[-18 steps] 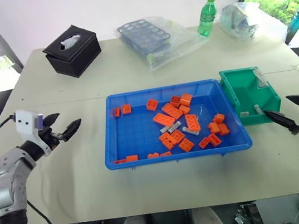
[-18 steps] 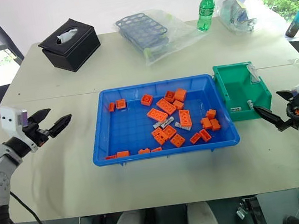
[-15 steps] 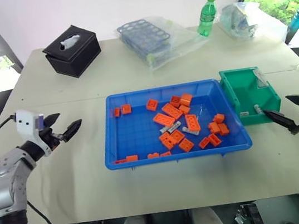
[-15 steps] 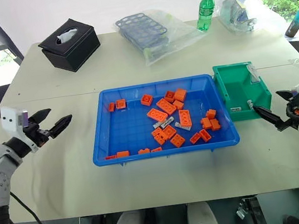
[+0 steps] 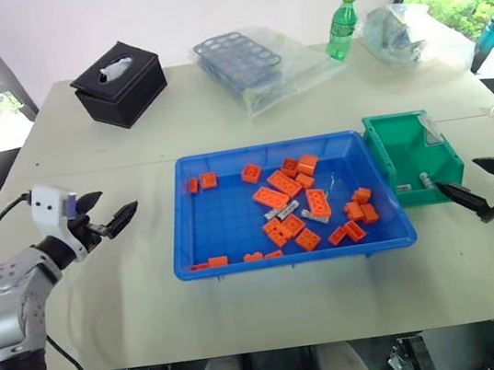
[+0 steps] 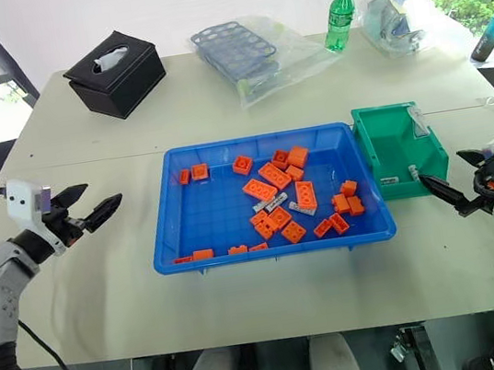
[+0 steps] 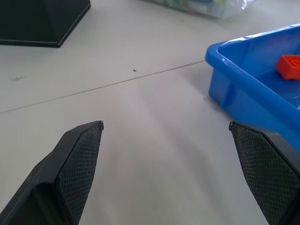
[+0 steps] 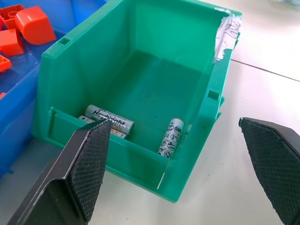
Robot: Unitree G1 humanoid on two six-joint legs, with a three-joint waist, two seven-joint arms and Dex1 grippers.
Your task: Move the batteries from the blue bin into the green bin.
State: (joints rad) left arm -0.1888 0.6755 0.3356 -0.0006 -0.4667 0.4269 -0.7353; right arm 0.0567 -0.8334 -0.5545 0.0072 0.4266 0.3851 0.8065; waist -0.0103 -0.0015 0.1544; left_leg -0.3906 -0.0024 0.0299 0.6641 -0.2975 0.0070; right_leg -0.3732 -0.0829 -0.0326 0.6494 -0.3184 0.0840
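Worktop (image 5: 219,124): pale beige surface carrying all items below.

Blue bin (image 5: 197,248): large shallow rectangular bright blue plastic tray, centre of worktop. Holds many flat orange toy bricks (image 5: 286,183) and two small silvery-grey cylindrical batteries (image 5: 281,210) lying among the bricks near the middle. Lettering on these too small to read.

Green bin (image 8: 154,61): small deep green plastic storage bin, touching the blue bin's right end. Holds three more silvery-grey batteries against its low front wall, two lying together and one apart; the upper of the pair carries dark print that seems to read "Heybright". A torn paper label clings to one rear corner, writing illegible.

Left pincer (image 5: 110,211): two black fingers spread wide, holding nothing, above bare worktop left of the blue bin.

Right pincer (image 5: 477,185): two black fingers spread wide, holding nothing, just right of the green bin's front.

Far edge: black square tissue box (image 5: 119,83); blue perforated rack in clear plastic bag (image 5: 242,58); green plastic bottle with yellow cap (image 5: 342,27); crumpled clear bag (image 5: 399,32).
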